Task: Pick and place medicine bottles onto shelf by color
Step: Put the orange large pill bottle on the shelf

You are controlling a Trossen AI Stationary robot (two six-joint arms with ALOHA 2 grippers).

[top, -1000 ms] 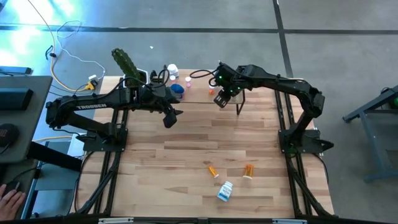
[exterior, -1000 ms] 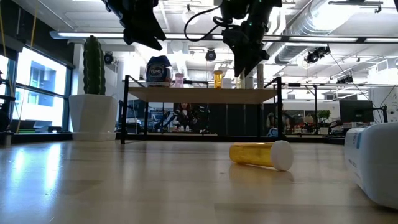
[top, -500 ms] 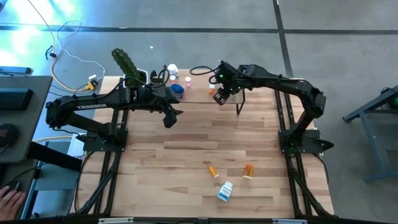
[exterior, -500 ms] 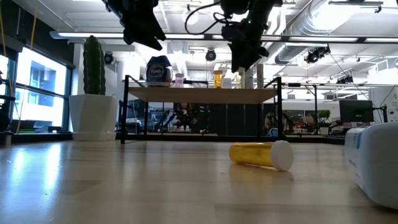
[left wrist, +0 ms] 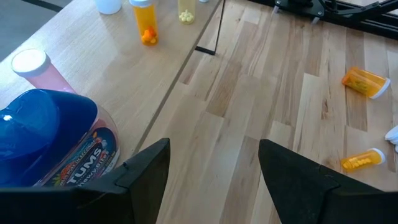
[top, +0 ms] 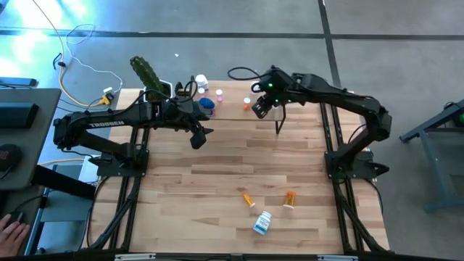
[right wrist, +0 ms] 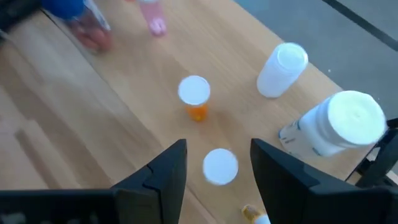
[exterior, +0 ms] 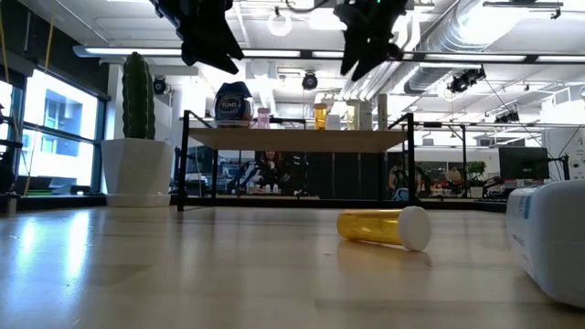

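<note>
Right gripper above the shelf (exterior: 297, 139), left gripper in front of it, both with fingers apart, empty.
Blue-capped bottle (left wrist: 53, 146) reads "TUMS"; left gripper (left wrist: 211, 171) hides its base; right gripper (right wrist: 214, 168) over white-capped vials.

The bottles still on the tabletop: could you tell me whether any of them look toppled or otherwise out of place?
Yes. Three lie on their sides near the front of the table: two orange bottles and a white and blue one. Those on the shelf stand upright. Nothing looks spilled or damaged.
</note>
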